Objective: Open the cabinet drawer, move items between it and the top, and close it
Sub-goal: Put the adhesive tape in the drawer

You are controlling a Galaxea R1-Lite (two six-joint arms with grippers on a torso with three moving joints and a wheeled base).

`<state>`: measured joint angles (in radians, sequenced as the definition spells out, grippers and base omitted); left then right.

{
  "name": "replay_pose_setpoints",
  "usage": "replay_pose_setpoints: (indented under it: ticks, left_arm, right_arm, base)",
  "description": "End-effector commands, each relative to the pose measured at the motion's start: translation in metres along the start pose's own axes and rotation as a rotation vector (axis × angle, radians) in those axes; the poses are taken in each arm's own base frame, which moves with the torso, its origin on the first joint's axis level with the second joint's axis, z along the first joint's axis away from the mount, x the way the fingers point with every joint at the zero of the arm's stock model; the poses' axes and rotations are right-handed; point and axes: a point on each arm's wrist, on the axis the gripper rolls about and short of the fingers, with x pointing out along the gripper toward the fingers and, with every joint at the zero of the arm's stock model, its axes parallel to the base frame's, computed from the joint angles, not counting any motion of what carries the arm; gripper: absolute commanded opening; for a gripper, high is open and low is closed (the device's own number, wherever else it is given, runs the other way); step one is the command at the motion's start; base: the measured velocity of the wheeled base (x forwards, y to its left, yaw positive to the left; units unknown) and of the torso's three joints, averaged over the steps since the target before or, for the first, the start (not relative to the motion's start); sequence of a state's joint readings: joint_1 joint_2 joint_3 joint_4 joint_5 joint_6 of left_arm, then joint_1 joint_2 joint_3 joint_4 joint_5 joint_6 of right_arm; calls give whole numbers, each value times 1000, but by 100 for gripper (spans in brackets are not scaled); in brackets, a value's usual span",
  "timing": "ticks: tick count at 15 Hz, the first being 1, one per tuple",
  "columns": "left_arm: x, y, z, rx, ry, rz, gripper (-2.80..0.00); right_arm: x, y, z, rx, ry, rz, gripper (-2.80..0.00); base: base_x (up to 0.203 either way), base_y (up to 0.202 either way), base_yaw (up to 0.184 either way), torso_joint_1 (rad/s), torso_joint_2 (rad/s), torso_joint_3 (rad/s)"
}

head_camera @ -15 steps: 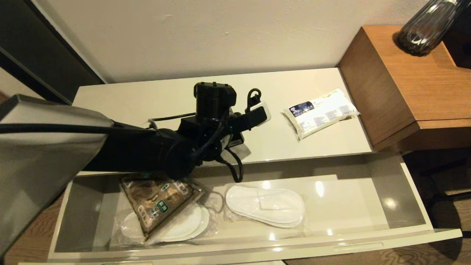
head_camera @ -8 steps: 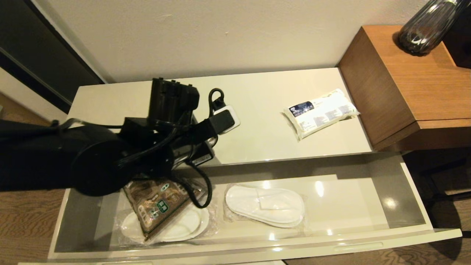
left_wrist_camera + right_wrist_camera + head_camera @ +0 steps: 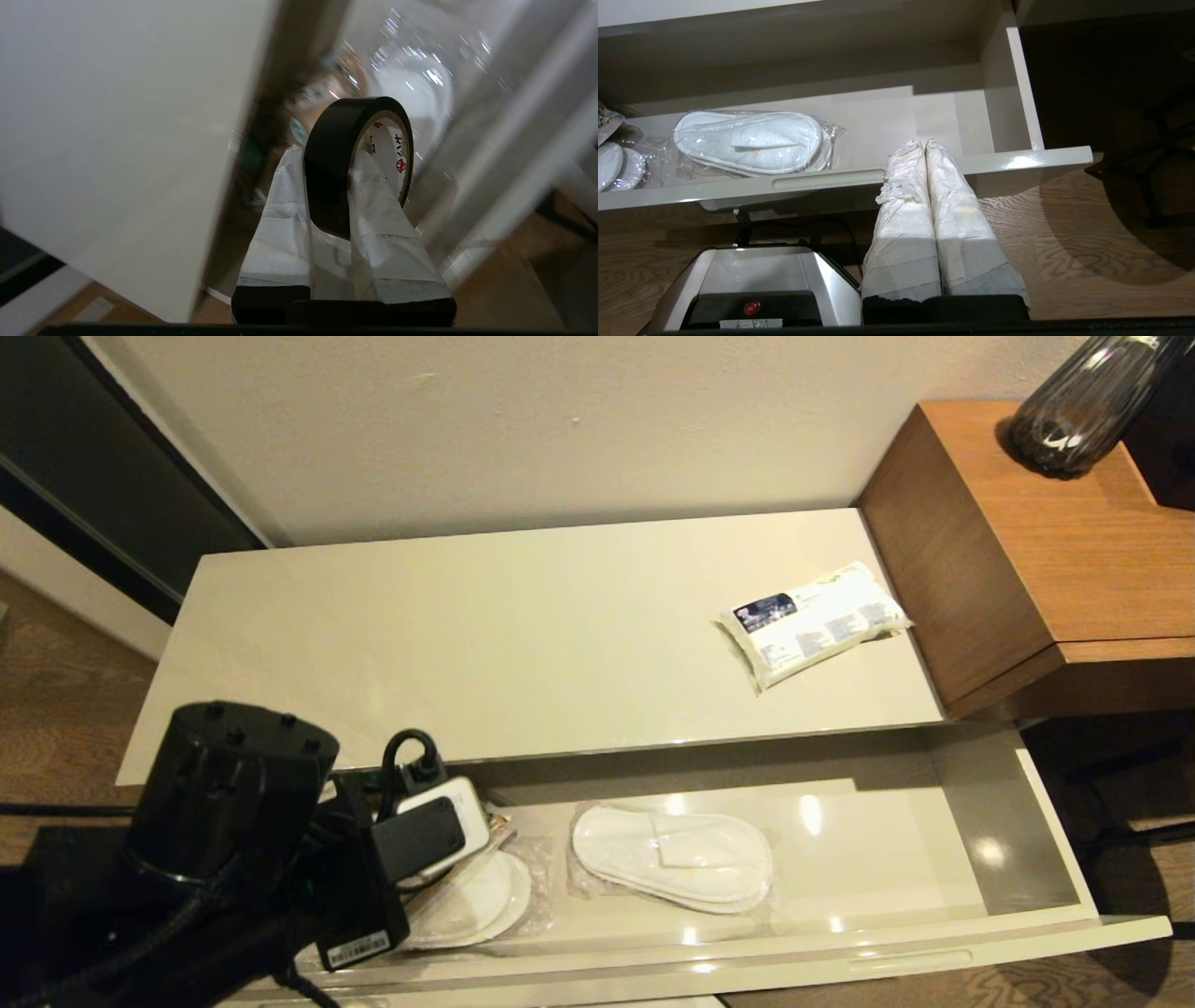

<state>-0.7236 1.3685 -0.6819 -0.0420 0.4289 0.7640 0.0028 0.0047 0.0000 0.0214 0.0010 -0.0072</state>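
Left end effector (image 3: 348, 186): its two white-wrapped fingers (image 3: 280, 224) are clamped on the black tape roll (image 3: 357, 158), which stands on edge between them, the white inner core with red and black print facing one side. In the head view the left arm sits low at the left end of the open cabinet drawer (image 3: 934, 957), covering the items there. Two plastic-wrapped pairs of white slippers lie in the drawer: one near the middle (image 3: 672, 859), the other (image 3: 476, 901) partly under the arm. The white tissue pack (image 3: 810, 621) lies on the cream surface (image 3: 467, 644) of the cabinet, toward its right end, near the brown side table (image 3: 1046, 551). Right end effector (image 3: 924, 154): fingers pressed together, empty, parked in front of the drawer's handle slot (image 3: 829, 178).
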Motion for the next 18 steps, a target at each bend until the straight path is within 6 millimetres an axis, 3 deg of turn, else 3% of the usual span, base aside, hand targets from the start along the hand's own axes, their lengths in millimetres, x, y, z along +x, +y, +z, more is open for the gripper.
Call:
replay_pose_setpoints:
  ticks: [1, 6, 18]
  left_arm:
    - [-2, -16, -12, 9, 15, -32, -280]
    - [28, -52, -9, 27, 26, -68, -280]
    - [138, -137, -17, -31, 64, 62, -280]
  right_arm:
    - [0, 0, 0, -1, 2, 1, -280]
    - [0, 0, 0, -1, 2, 1, -280]
    - [0, 0, 0, -1, 2, 1, -280]
  base:
    - [0, 0, 0, 0, 0, 0]
    - [0, 0, 0, 0, 0, 0]
    - [0, 0, 0, 0, 0, 0]
